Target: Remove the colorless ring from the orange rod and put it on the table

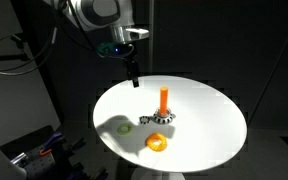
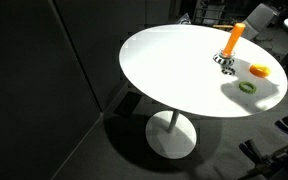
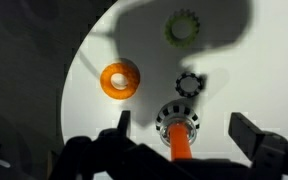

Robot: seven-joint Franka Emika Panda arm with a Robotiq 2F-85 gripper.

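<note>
The orange rod [image 1: 164, 99] stands upright on its pale, dark-flecked foot on the white round table [image 1: 209, 125]. It also shows in an exterior view [image 2: 234, 38] and in the wrist view [image 3: 179, 145]. The colorless ring [image 3: 188, 82], see-through with a dark-flecked rim, lies flat on the table beside the foot, off the rod. It also shows in an exterior view [image 1: 144, 122]. My gripper [image 1: 134, 80] hangs above the table, open and empty. In the wrist view its fingers [image 3: 181, 125] straddle the rod from high up.
A yellow-orange ring [image 3: 120, 79] and a green ring [image 3: 182, 27] lie on the table near the rod, also seen in both exterior views [image 1: 157, 143] [image 1: 123, 127]. The table edge [image 2: 134, 75] drops to dark surroundings.
</note>
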